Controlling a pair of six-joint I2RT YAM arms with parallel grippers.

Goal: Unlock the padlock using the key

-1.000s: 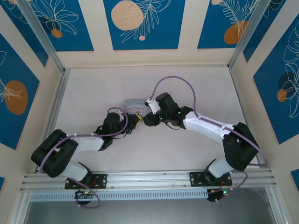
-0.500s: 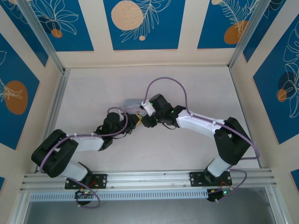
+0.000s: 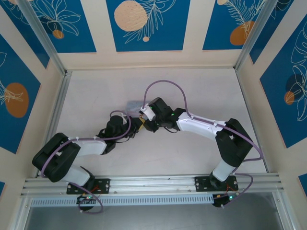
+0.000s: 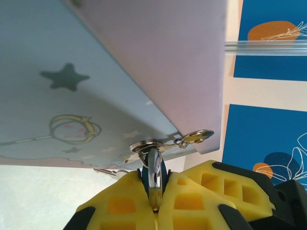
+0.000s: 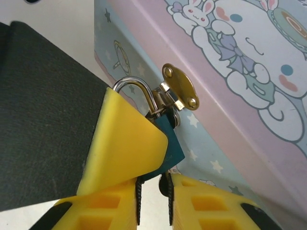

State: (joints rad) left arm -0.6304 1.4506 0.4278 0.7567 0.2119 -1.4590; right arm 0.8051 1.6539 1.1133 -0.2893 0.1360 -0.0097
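The small dark blue padlock (image 5: 171, 143) hangs by its silver shackle (image 5: 136, 88) from the gold hasp (image 5: 180, 88) of the pale blue cartoon tin (image 5: 240, 72). My left gripper (image 4: 156, 176) is shut on the padlock (image 4: 162, 172), and one of its yellow fingers (image 5: 124, 139) covers the lock's left side. My right gripper (image 5: 153, 181) sits just under the padlock with its jaws close together. The thin dark key (image 5: 164, 184) lies against the right pad, pointing up at the lock's underside. From above, both grippers (image 3: 137, 125) (image 3: 145, 120) meet at the tin's (image 3: 133, 104) near edge.
The tin rests on the pale table (image 3: 201, 86) near its middle. Aluminium rails (image 3: 53, 110) and patterned blue walls (image 3: 144, 24) close in the sides and back. The right arm's purple cable (image 3: 165, 82) loops above the tin.
The right arm has swung left and its gripper has closed in on the padlock at the tin's front. The left arm has held still.
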